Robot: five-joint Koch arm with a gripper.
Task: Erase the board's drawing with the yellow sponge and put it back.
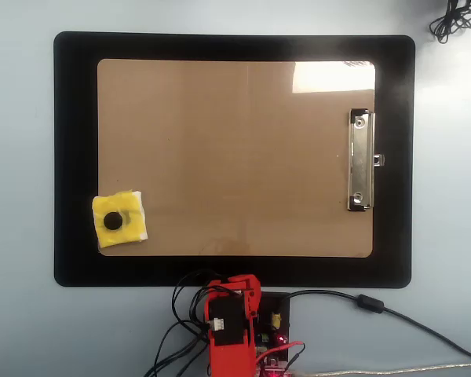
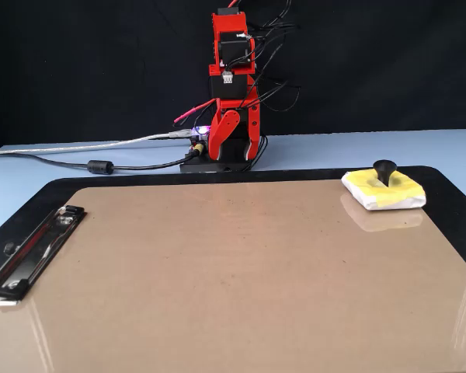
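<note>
The brown board (image 1: 235, 157) lies on a black mat, its silver clip on the right in the overhead view; it also shows in the fixed view (image 2: 217, 280). No drawing shows on it. The yellow sponge (image 1: 120, 221) with its black knob sits on the board's lower left corner in the overhead view, and at the far right in the fixed view (image 2: 384, 190). My red gripper (image 2: 234, 154) hangs folded down over the arm's base, far from the sponge and holding nothing. Its jaws stand slightly apart. In the overhead view the gripper (image 1: 250, 292) is just below the mat.
The black mat (image 1: 74, 157) surrounds the board on a pale blue table. Cables (image 1: 377, 306) run from the arm's base to the right in the overhead view. A dark cable bundle (image 1: 455, 20) lies at the top right corner.
</note>
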